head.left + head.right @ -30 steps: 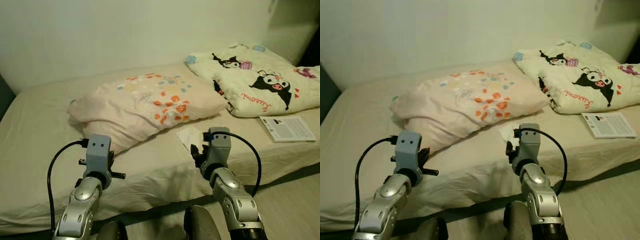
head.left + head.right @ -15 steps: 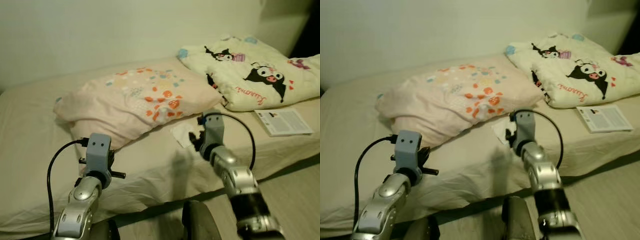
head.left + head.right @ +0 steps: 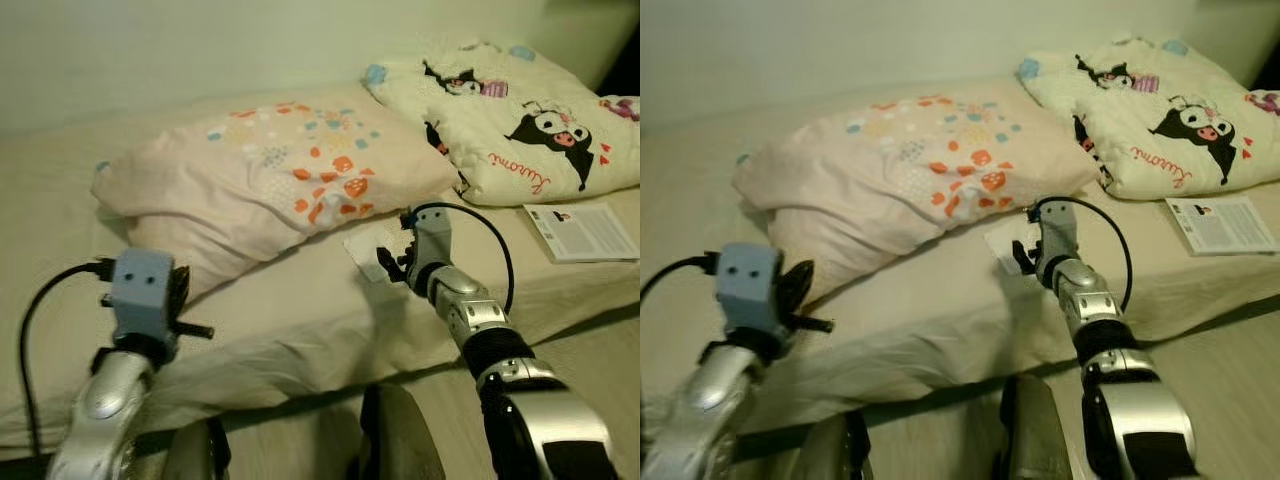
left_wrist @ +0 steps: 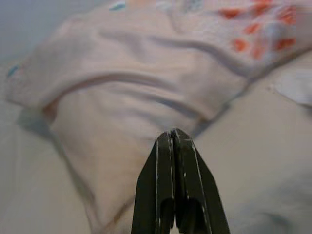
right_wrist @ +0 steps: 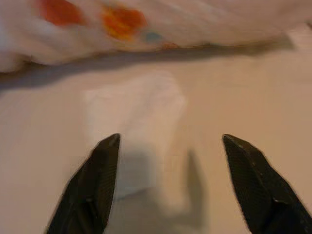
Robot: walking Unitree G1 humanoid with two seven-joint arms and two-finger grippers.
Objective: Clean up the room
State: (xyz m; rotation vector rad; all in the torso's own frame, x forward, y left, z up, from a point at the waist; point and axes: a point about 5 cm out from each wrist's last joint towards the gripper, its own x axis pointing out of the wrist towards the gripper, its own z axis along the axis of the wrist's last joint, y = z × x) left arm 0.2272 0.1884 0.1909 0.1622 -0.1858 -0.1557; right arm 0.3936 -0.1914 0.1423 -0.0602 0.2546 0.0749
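Two arms reach out over the bed [image 3: 300, 320], and from the head view the right gripper [image 3: 392, 262] is the busy one — stretched forward low over the sheet, right at a small white tissue [image 3: 368, 250] that lies flat just in front of the pink flowered pillow [image 3: 270, 190]. That tissue looks like the piece of litter being tidied; it sits between the pillow's near edge and the edge of the mattress, with its longer side running roughly away from the robot toward the pillow. Off to the right a cartoon-print quilt [image 3: 510, 120] is folded on the bed, with a leaflet [image 3: 582, 230] lying flat near its front edge, well apart from the tissue. The left gripper [image 3: 178, 300] hangs back by the pillow's near corner, seemingly just waiting.

Through the left wrist camera, the jaws are pressed together with nothing between them, pointing at the pillow's folded end [image 4: 122, 97].

Through the right wrist camera, the jaws stand wide apart, one fingertip [image 5: 100, 170] over the tissue [image 5: 139, 117] and the other out over bare sheet — lined up, I'd judge, to come down and pinch it.
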